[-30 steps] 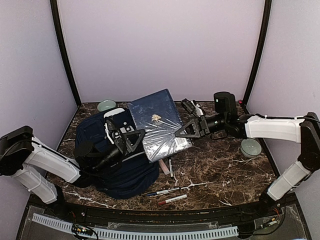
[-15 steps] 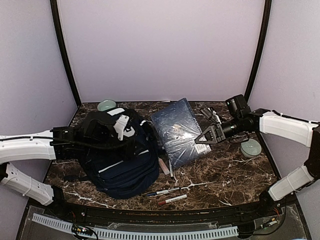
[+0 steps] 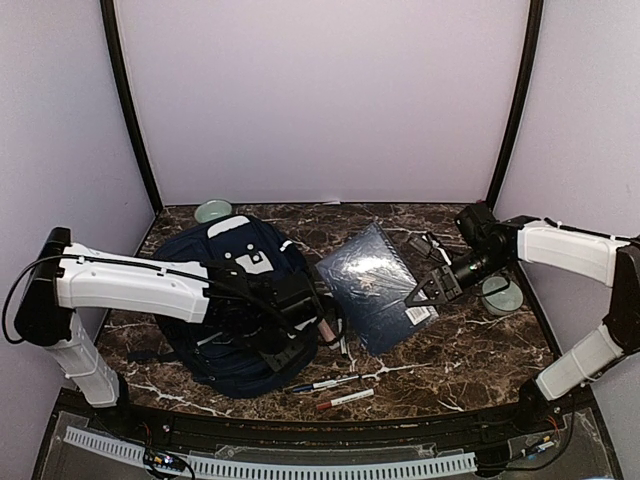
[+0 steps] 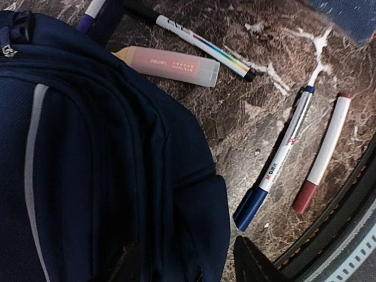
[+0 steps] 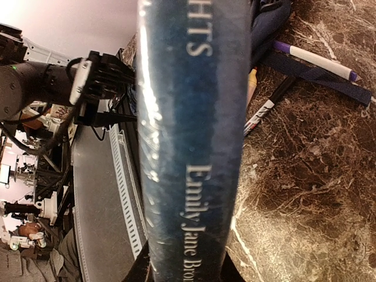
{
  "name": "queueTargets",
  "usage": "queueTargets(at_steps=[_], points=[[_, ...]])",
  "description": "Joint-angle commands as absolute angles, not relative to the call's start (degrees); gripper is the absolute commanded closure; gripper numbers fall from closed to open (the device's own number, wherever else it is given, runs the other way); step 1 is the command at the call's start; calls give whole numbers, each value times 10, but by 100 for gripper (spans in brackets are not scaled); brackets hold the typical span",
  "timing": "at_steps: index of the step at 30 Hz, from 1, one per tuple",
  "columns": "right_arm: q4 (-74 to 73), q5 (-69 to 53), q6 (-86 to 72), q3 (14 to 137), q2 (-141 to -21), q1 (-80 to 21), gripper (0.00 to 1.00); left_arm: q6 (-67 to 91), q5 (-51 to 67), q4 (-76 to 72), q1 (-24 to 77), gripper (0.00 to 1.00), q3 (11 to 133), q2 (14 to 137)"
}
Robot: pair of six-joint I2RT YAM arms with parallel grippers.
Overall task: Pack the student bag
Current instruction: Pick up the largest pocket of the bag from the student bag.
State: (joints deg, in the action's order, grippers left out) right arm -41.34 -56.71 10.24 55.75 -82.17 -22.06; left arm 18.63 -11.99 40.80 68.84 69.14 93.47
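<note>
Student bag (image 3: 235,362) lies on left half of marble table (image 3: 470,350). Left gripper (image 3: 298,333) over bag's near right corner, loose pens just beside. Left jaws: open, both fingers show. Right gripper (image 3: 428,291) well right of bag, clamped on edge of navy hardcover book (image 3: 372,278), held tilted. Spine reads "Emily Jane Bro…" and "…HTS". Blue-capped pen (image 4: 276,170) marked "M&G"; highlighter (image 4: 170,64) print reads "deli".

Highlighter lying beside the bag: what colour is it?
The highlighter is pale peach-orange with a translucent cap; left wrist view shows it best.
</note>
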Motion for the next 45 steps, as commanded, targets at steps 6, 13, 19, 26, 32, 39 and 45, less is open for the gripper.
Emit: queueTargets(at_steps=[6, 13, 19, 26, 32, 39, 45], points=[[-375, -617, 135, 551, -804, -218, 100, 217, -220, 503, 695, 56, 730, 1020], [-359, -623, 128, 535, -800, -218, 100, 245, -225, 490, 694, 39, 744, 994], [-351, -627, 123, 532, -799, -218, 100, 252, -214, 468, 686, 38, 730, 975], [-333, -628, 112, 520, -790, -218, 100, 251, -175, 418, 664, 61, 699, 960], [-331, -627, 112, 517, -787, -218, 100, 233, -143, 401, 664, 49, 714, 988], [-324, -626, 111, 510, -780, -218, 100, 236, -182, 429, 659, 58, 742, 1026], [-317, -626, 106, 505, -778, -218, 100, 232, -207, 446, 650, 59, 754, 1042]])
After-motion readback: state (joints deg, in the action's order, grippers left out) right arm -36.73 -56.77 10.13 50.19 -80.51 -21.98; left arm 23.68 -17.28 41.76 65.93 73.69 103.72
